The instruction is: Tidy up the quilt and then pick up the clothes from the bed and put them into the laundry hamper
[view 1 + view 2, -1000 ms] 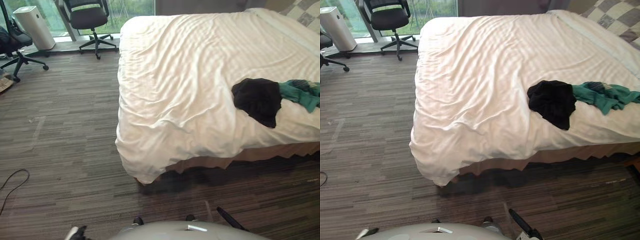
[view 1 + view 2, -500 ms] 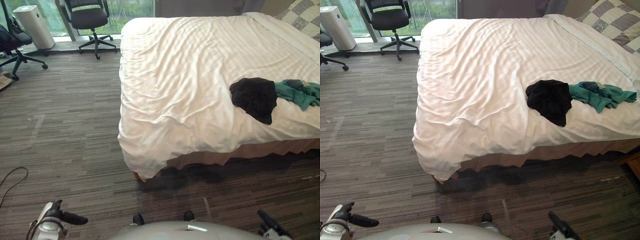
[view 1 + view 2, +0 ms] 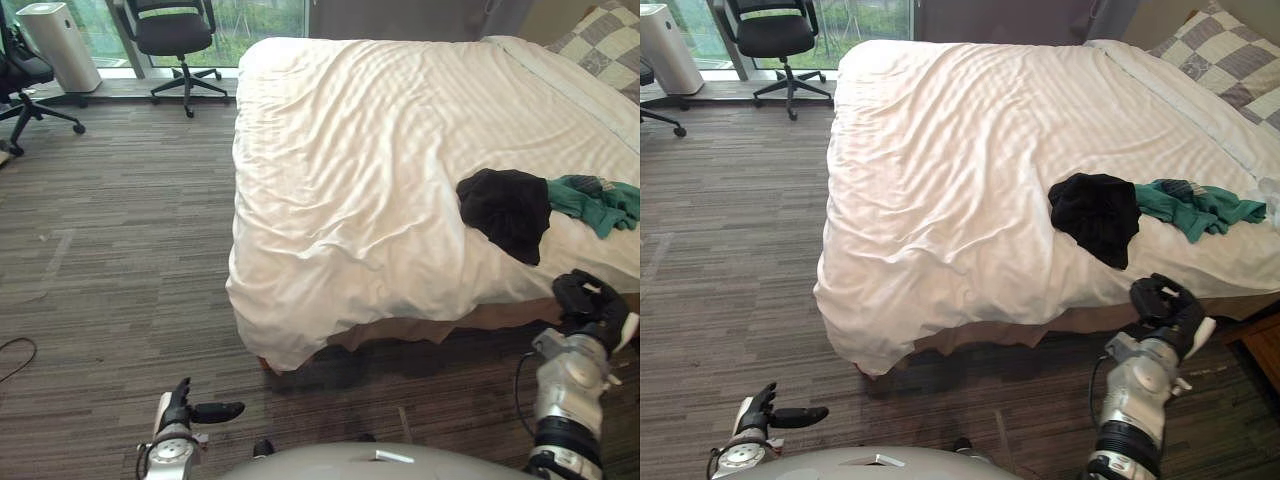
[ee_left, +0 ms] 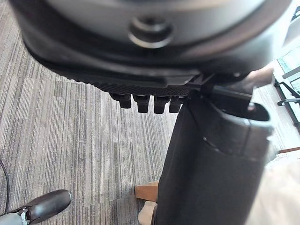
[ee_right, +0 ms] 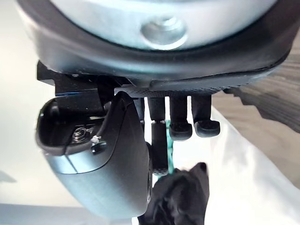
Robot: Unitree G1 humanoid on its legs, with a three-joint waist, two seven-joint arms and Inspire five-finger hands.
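I am facing the long side of a bed (image 3: 430, 328) covered by a white quilt (image 3: 380, 150). The quilt lies spread over the mattress, lightly wrinkled, and its near corner hangs down toward the floor (image 3: 120, 230).

Two pieces of clothing rest on the quilt near the bed's near edge, on my right. One is a crumpled black garment (image 3: 505, 205). The other is a green garment (image 3: 595, 195) just beside it, on the side nearer a checked pillow (image 3: 605, 50) at the head of the bed. The two garments touch.

My right robot hand (image 3: 592, 305) is raised in front of the bed's near edge, just below the black garment and clear of it. Its fingers are clenched loosely and grasp nothing. In my right wrist view the black garment shows past the fingertips (image 5: 180, 129).

My left robot hand (image 3: 182, 405) hangs low over the striped carpet floor, well apart from the bed. It is released, with fingers relaxed, thumb standing out sideways, and nothing in it.

Beyond the bed's foot, by the window, stand a black office chair (image 3: 175, 35) and a white tower-shaped appliance (image 3: 50, 40).
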